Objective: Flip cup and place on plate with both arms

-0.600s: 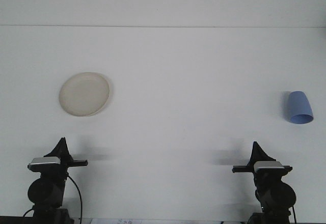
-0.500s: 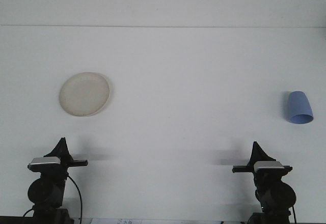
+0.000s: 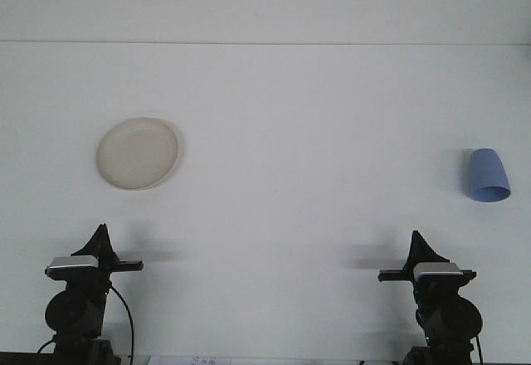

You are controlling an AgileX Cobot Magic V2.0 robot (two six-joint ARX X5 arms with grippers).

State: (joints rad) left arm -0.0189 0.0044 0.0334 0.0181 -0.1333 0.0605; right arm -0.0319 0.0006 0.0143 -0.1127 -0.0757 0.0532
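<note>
Cup on its side near the table's right edge, untouched.
Plate sits far left; both hands' openings — I cannot tell.

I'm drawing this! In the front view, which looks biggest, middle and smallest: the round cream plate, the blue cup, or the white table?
1. White table, by far the largest.
2. Round cream plate.
3. Blue plastic cup, smallest; it sits about as far from the camera as the plate.
</note>
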